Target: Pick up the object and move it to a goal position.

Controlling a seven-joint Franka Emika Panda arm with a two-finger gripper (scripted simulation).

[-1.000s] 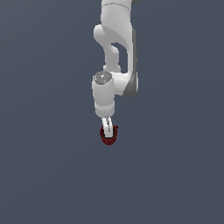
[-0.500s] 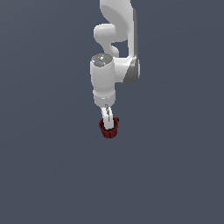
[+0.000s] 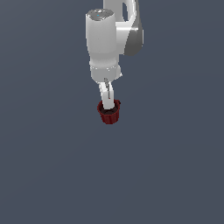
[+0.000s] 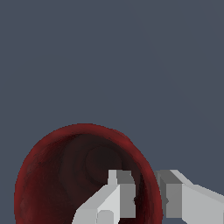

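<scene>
Pinching red cup (image 3: pixel 110 113) rim, gripper (image 4: pixel 146 194) straddling its wall

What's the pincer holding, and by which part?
The pincer holds the dark red cup by its rim wall: one finger inside the mouth, the other outside.

Flat, even simulator light over a plain slate-grey ground with no cast shadows. The white arm (image 3: pixel 105 41) shows soft shading, no glare. The cup (image 4: pixel 83 175) interior darkens inward. Edges look slightly pixelated, undistorted.
</scene>
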